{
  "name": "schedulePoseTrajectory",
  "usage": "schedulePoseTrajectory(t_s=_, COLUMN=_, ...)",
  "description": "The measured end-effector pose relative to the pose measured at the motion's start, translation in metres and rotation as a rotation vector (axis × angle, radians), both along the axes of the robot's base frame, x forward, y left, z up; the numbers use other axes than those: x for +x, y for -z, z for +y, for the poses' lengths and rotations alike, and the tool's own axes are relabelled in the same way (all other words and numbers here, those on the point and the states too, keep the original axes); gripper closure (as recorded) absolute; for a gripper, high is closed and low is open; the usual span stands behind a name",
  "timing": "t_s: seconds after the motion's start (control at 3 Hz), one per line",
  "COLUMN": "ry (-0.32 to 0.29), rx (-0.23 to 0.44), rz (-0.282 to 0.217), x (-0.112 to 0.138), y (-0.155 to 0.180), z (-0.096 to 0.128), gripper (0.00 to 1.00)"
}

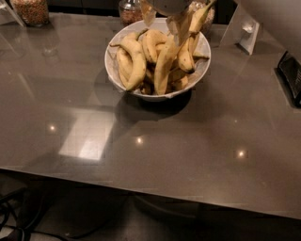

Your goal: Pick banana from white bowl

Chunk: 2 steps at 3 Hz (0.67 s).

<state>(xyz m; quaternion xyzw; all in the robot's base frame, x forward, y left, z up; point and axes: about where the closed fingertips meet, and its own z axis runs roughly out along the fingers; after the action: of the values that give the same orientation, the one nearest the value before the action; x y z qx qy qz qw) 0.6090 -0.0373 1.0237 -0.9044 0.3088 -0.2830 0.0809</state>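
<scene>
The white bowl (121, 51) stands at the back middle of the grey table and holds several bananas. The banana (165, 66), long and almost straight, leans steeply. Its lower end rests among the other bananas and its upper end reaches up behind my gripper's right finger. The gripper hangs over the bowl's far side at the top edge of the camera view, partly cut off, and is part open above the bananas. Shorter, strongly curved bananas (134, 61) lie in the left part of the bowl.
Three glass jars stand behind the bowl: one (31, 10) at the far left and two (130, 11) just behind the rim. A white stand (244, 29) is at the back right. A dark object (290, 75) lies at the right edge. Cables lie on the floor at the lower left.
</scene>
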Motion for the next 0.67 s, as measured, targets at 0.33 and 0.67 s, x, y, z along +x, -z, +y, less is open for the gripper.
schedulePoseTrajectory(t_s=0.33, ry=0.009, rx=-0.048, rz=0.011, x=0.0131, y=0.0112, z=0.0008, gripper=0.41)
schedulePoseTrajectory(t_s=0.67, ry=0.027, rx=-0.083, rz=0.015, x=0.0226, y=0.0184, z=-0.0035, gripper=0.41)
